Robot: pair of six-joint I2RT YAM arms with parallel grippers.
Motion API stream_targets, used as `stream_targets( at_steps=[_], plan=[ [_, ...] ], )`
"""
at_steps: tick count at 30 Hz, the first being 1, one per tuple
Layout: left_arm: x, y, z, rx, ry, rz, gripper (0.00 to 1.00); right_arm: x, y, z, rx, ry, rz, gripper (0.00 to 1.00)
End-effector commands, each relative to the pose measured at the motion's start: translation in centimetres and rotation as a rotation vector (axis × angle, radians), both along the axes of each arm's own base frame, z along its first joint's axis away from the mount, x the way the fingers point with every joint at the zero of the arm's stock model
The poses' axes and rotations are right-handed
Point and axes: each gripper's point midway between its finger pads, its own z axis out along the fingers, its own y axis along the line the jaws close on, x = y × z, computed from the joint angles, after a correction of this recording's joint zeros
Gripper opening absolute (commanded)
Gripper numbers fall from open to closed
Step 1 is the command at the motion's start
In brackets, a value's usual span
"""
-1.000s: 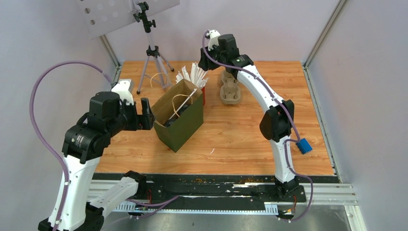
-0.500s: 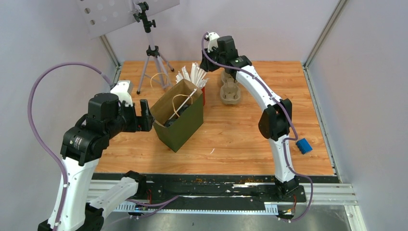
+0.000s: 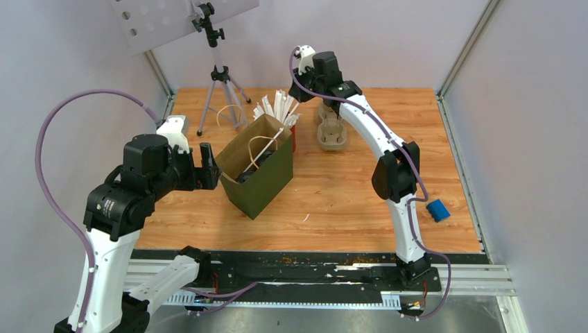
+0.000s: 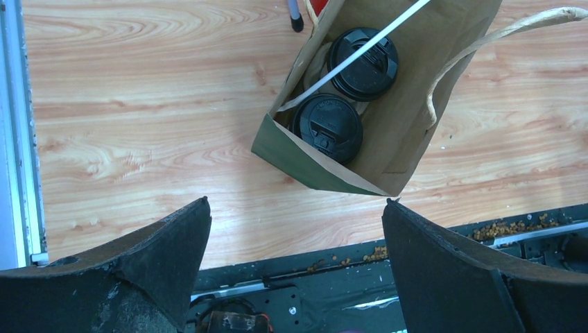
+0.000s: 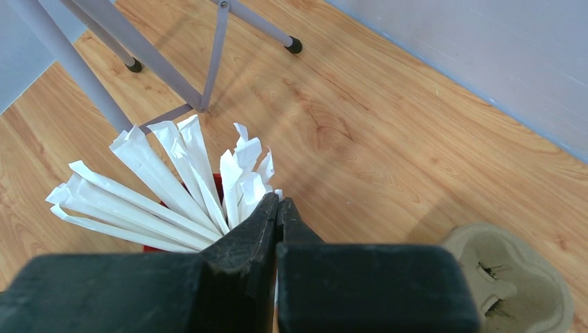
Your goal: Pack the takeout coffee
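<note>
Both takeout coffee cups stand inside the open brown-and-green paper bag (image 4: 409, 118), showing only their black lids (image 4: 367, 69) (image 4: 327, 128). A white wrapped straw (image 4: 333, 75) leans across the bag's mouth. My left gripper (image 4: 297, 202) hangs wide open just left of the bag (image 3: 267, 177), holding nothing. My right gripper (image 5: 278, 199) is over the red cup of white straws (image 5: 159, 187) at the back, its jaws pressed together with a thin white straw pinched between them.
A beige pulp cup tray (image 3: 333, 132) lies right of the straws (image 3: 277, 107). A tripod (image 3: 220, 83) stands at the back left. A small white scrap (image 3: 306, 218) lies on the wood in front of the bag.
My right gripper has closed on a straw at the red cup. The left arm has drifted slightly left, still open.
</note>
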Motion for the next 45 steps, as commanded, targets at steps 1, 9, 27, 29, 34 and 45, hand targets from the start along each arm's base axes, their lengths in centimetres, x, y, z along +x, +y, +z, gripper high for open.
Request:
stream_targets(
  at_steps=[1,9,27,29,34,45],
  plan=[
    [0.2,0.3,0.9,0.011,-0.037,-0.003,1.00,0.5,-0.4,5.4,0.039,-0.138,-0.002,0.00],
    [0.3,0.1,0.8,0.009,-0.040,-0.012,1.00,-0.1,-0.9,6.4,0.031,-0.153,-0.007,0.00],
    [0.8,-0.3,0.9,0.005,-0.033,-0.019,1.00,-0.2,-0.8,9.0,0.127,-0.168,-0.045,0.06],
    [0.9,-0.3,0.9,0.003,-0.034,-0.019,1.00,-0.3,-0.8,8.3,0.123,-0.148,-0.045,0.04],
    [1.0,-0.4,1.0,0.001,-0.035,-0.018,1.00,-0.5,-0.7,7.1,0.107,-0.121,-0.037,0.00],
    [0.8,-0.4,0.8,-0.004,-0.031,-0.015,1.00,-0.7,-0.6,6.6,0.093,-0.102,-0.024,0.00]
  ],
)
